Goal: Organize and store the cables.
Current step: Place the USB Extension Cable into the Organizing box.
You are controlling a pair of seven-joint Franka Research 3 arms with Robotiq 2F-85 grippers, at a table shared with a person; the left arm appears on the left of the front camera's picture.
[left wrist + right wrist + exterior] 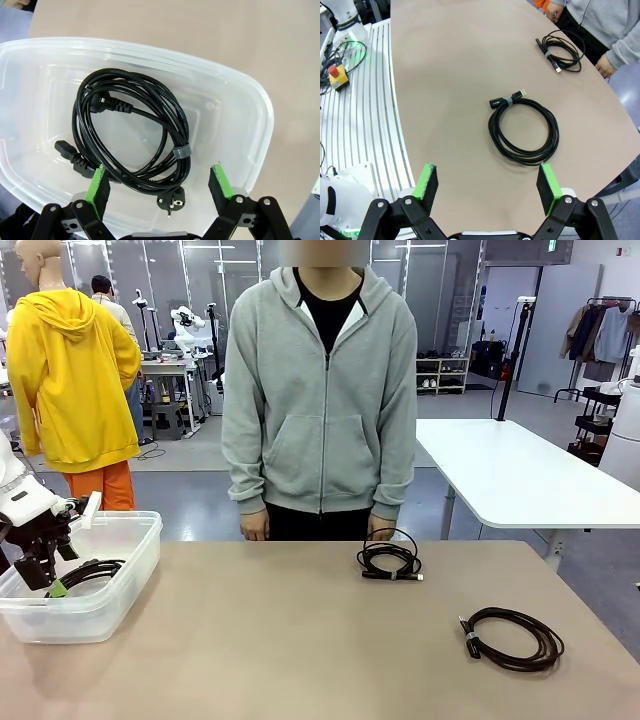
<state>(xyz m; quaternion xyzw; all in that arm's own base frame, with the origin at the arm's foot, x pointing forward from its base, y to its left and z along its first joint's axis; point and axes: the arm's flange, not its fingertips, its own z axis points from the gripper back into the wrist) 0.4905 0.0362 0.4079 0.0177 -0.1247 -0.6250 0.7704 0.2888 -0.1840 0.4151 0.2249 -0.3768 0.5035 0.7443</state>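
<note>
One coiled black cable (130, 135) with mains plugs lies in the clear plastic bin (250, 115); in the front view that cable (90, 571) shows through the bin (120, 580) at the table's left. My left gripper (160, 182) hangs open just above it, nothing between its fingers; the same gripper (45, 575) dips into the bin. A second coiled cable (390, 558) lies at the far middle edge, near the person's hand. A third coil (512, 637) rests at the right. My right gripper (487, 182) stands open above that coil (524, 127), apart from it.
A person in a grey hoodie (320, 400) stands at the far side, hands (254, 527) at the table edge. A white table (520, 475) stands behind on the right. Bare tabletop (280, 640) lies between the bin and the loose cables.
</note>
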